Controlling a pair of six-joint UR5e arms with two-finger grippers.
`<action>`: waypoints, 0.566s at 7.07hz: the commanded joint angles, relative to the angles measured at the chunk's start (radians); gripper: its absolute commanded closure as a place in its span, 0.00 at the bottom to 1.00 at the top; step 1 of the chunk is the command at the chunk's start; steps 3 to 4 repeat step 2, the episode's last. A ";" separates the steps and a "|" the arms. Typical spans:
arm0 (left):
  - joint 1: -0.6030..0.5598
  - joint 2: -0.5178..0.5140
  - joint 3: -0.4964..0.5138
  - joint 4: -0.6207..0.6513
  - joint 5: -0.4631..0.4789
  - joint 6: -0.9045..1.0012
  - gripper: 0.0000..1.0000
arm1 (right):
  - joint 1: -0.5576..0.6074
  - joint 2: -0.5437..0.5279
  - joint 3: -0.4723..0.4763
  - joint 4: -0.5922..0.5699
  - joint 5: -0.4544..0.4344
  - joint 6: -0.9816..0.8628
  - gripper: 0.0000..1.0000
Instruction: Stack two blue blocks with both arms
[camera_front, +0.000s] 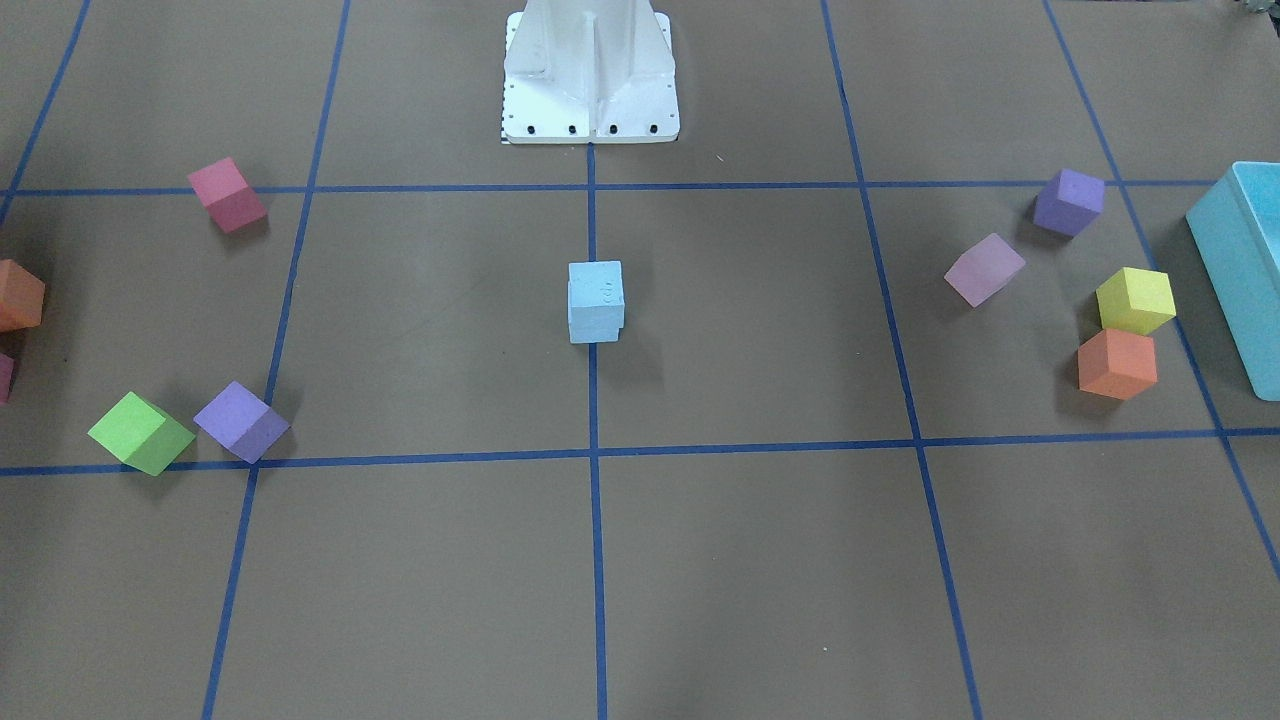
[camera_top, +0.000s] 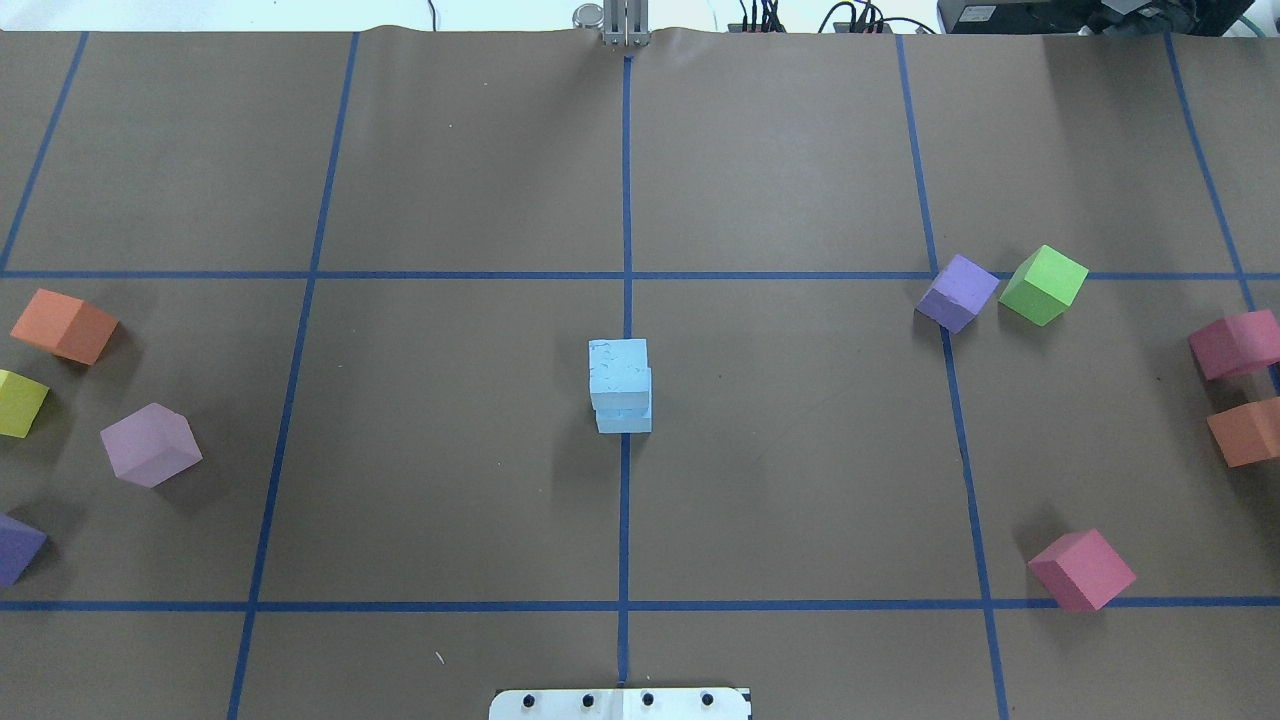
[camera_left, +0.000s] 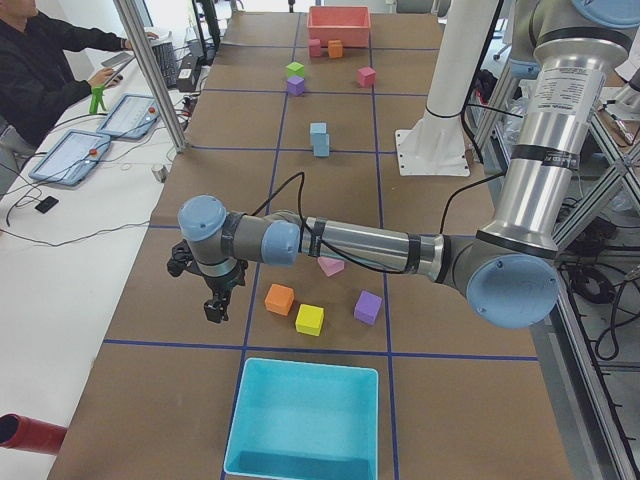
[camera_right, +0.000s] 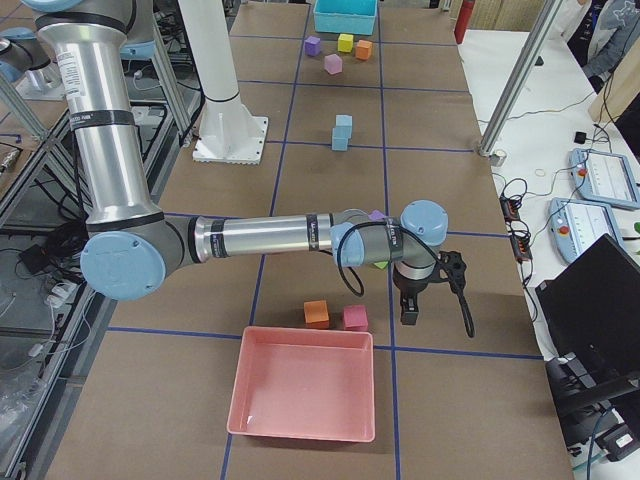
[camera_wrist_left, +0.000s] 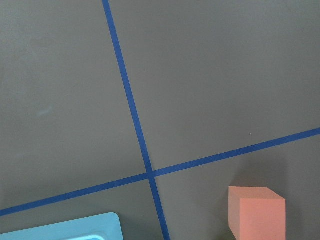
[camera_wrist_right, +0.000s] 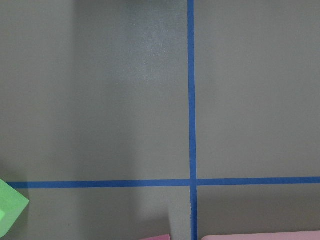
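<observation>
Left gripper (camera_left: 215, 305) hangs out by an orange cube (camera_left: 279, 298). The blue blocks (camera_top: 620, 385) stand stacked, slightly askew, dead centre. Right gripper (camera_right: 408, 312) hangs at the opposite end. Both seem parked clear of the stack. Whether either is open or closed, I cannot tell.

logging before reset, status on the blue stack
Left gripper and right gripper far out to the sides, open or shut unclear. Blue blocks stacked at centre, top slightly offset. Other cubes well apart.

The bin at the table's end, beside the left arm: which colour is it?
The bin is turquoise; the exterior left view shows it best.
</observation>
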 joint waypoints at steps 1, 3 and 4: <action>-0.002 0.001 0.001 0.004 -0.001 0.001 0.01 | 0.000 -0.002 0.007 -0.001 0.003 0.000 0.00; -0.002 0.003 0.001 0.004 -0.001 -0.001 0.01 | 0.002 0.000 0.005 -0.001 0.003 0.000 0.00; -0.002 0.003 0.001 0.004 -0.001 -0.001 0.01 | 0.002 0.000 0.005 -0.001 0.003 0.000 0.00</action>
